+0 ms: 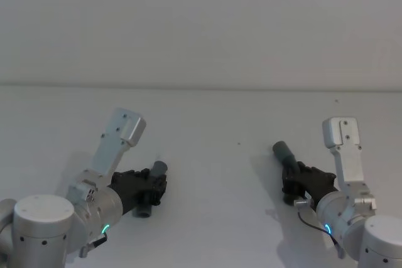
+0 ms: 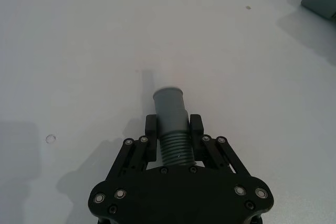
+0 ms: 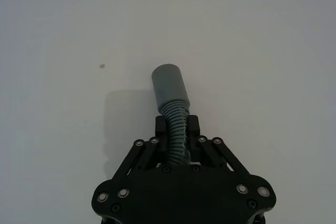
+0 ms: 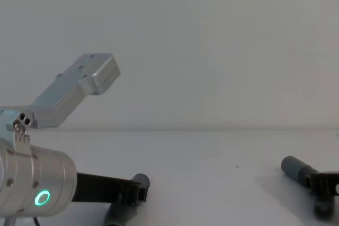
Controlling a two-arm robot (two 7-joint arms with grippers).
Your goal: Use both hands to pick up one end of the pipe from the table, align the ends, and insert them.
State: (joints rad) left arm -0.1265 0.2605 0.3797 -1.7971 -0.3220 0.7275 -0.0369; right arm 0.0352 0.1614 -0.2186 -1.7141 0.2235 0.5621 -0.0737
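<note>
Now pinching a dark grey corrugated hose (image 2: 176, 148) with the left gripper (image 2: 173, 129), both black fingers (image 2: 151, 129) pressing on the ribbed part just behind one smooth grey cuff (image 2: 170, 107) and leaving that cuff sticking out past the fingertips. Holding this end over the left side of the white table (image 1: 239, 130) in the head view, angling it away from the robot and in toward the middle, throwing a shadow on the surface. Likewise clamping a second, separate short hose with the right gripper (image 3: 177, 128), its fingers (image 3: 162, 128) closing on the ribs just behind the second cuff (image 3: 169, 85), over the table's right side, also pointing away and inward. Holding the two cuffs well apart, with bare table between them. Letting a short stretch of hose hang down below the left gripper in the head view, and hiding parts of both hoses under the grippers and arms. Glowing green at the ring (image 4: 36, 198) on the thick silver left arm (image 4: 53, 183) in the chest view. Not possible to tell which cuff is the spigot and which the socket.
</note>
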